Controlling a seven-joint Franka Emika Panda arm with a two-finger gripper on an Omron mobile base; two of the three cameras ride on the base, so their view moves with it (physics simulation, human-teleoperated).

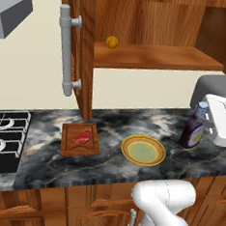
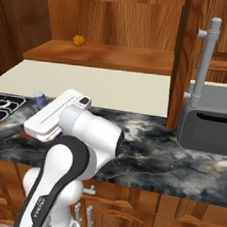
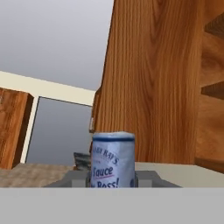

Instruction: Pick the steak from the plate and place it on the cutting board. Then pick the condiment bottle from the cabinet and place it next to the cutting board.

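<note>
Claw [image 1: 205,118] clamped on condiment bottle [image 1: 193,130], standing upright on counter [image 1: 105,167] at right, well right of plate [image 1: 143,150]. Steak [image 1: 82,137] lying on cutting board [image 1: 80,139], left of plate.

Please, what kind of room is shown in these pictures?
It is a kitchen, though a rendered one. A gas stove sits in a dark marble counter, an open wooden cabinet hangs above, and a cutting board with a steak lies beside a plate.
</note>
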